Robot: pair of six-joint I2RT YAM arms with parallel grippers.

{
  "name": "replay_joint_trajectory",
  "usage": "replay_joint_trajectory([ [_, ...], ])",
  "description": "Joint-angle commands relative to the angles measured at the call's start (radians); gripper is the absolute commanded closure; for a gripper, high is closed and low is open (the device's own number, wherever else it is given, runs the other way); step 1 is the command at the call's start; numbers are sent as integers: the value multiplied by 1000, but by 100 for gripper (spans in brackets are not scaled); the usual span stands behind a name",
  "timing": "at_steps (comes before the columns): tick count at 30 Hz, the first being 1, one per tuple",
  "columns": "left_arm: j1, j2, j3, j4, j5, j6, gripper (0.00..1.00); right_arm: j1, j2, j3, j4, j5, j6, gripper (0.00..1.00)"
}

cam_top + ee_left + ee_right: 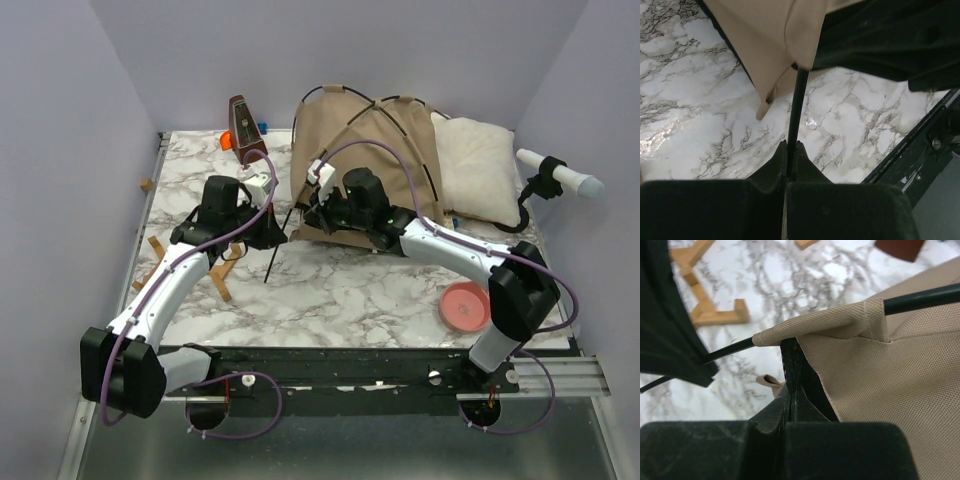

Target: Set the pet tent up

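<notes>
Tan pet tent (365,165) stands against the left side of the white pillow (480,170), and further left of that pillow the right gripper (789,347) pinches the tent's corner hem while the left gripper (790,146) clamps a thin black pole (798,107).

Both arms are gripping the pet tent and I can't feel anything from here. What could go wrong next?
1. The thin black pole is pinched only between the tips of the left fingers; it could slide or spring free.
2. The right fingers hold just the edge of the pet tent, under the pole sleeve; a hard pull may slip off or drag the tent.
</notes>
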State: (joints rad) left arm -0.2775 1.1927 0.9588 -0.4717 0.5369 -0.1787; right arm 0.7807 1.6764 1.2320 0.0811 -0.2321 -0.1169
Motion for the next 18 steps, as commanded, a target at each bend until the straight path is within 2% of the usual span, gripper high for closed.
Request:
replay_joint_trajectory([
  [1,-3,-44,-21,171,53,-68,100,70,-11,-31,-144,-214,69,99],
  [7,-4,-42,-33,200,61,-84,100,102,-49,-61,-194,-238,89,99],
  [9,-4,-35,-33,199,63,-85,100,102,-77,-73,-198,-227,95,97],
  [11,-5,-30,-32,200,69,-87,100,102,-109,-78,-192,-167,131,83],
  [14,-6,-27,-36,205,77,-88,100,101,-161,-55,-194,-34,223,46],
  [16,-10,-27,-38,210,78,-88,100,98,-196,-32,-195,44,273,27],
  [18,-14,-27,-40,213,80,-88,100,88,-220,-9,-191,73,328,17],
])
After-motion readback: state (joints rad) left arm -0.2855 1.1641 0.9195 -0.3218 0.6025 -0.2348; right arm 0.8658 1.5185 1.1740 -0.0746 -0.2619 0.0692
